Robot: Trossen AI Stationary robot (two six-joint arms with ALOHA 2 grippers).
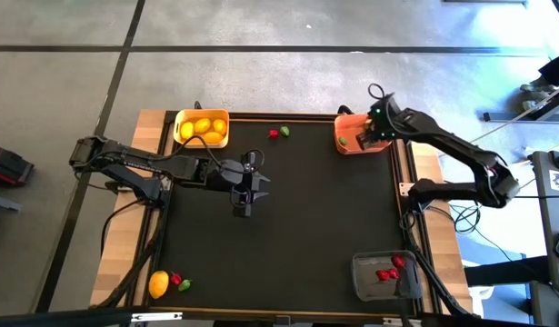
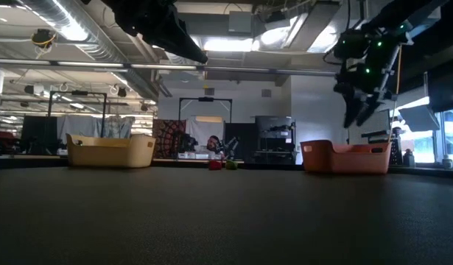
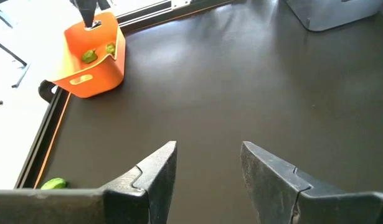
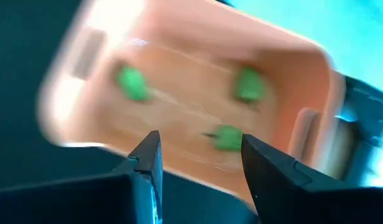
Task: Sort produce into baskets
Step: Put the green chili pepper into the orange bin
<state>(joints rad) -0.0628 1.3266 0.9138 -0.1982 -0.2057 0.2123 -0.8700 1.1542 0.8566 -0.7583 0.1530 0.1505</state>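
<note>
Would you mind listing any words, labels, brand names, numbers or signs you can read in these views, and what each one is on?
None can be read.
The yellow-orange plastic basket, orange-red plastic basket and dark grey translucent basket show no lettering.
The dark table mat is unmarked.
Shelves and equipment in the room behind the table, seen in the low view, are too small and dim to read.

Grey floor (image 1: 261,27) crossed by dark lines, exposed ceiling ducts (image 2: 79,33), bright overhead lights (image 2: 233,44)
</note>
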